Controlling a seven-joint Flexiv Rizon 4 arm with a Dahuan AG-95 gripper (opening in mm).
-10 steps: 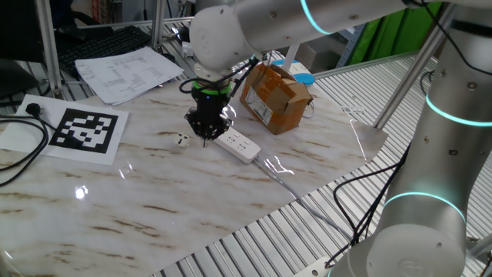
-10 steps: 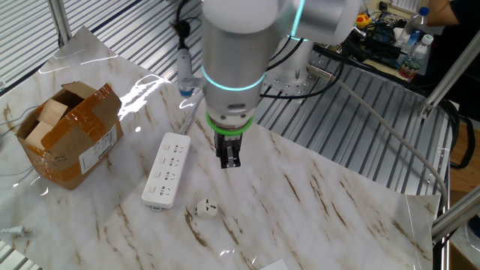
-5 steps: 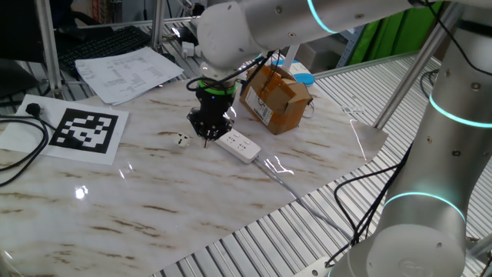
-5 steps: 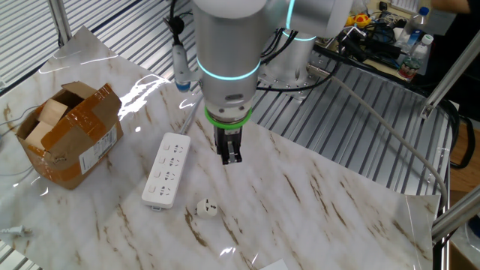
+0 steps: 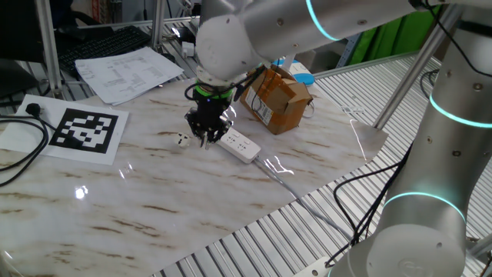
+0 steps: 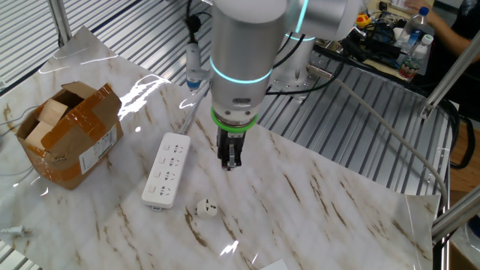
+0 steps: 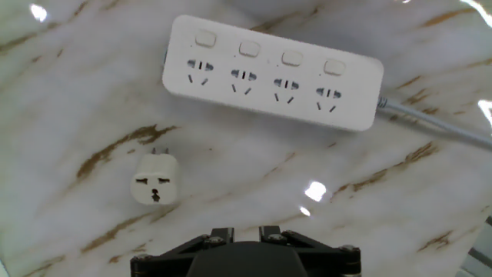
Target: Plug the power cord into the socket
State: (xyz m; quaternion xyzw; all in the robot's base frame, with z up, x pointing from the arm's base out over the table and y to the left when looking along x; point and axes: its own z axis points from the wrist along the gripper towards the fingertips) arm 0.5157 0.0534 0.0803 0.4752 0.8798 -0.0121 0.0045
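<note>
The plug adapter, a small white plug piece (image 7: 155, 180), lies on the marble table with its prongs pointing towards the socket. It also shows as a small roundish plug piece (image 6: 206, 208) (image 5: 181, 139) in the two fixed views. The socket is a long white power strip (image 7: 269, 73) (image 6: 166, 169) (image 5: 238, 144) lying flat with a row of outlets facing up. My gripper (image 6: 229, 163) (image 5: 206, 141) (image 7: 246, 231) hangs above the table between them, beside the strip. Its fingers stand slightly apart with nothing between them.
An open brown cardboard box (image 6: 67, 135) (image 5: 275, 96) stands beyond the strip. The strip's thin pale cable (image 7: 430, 119) runs off along the table. Papers (image 5: 127, 73), a black-and-white marker sheet (image 5: 84, 131) and a black cable (image 5: 19, 158) lie at the far side.
The hand has turned a little over the same spot. Its fingers, shut before, now stand slightly apart. Plug piece and power strip have not moved.
</note>
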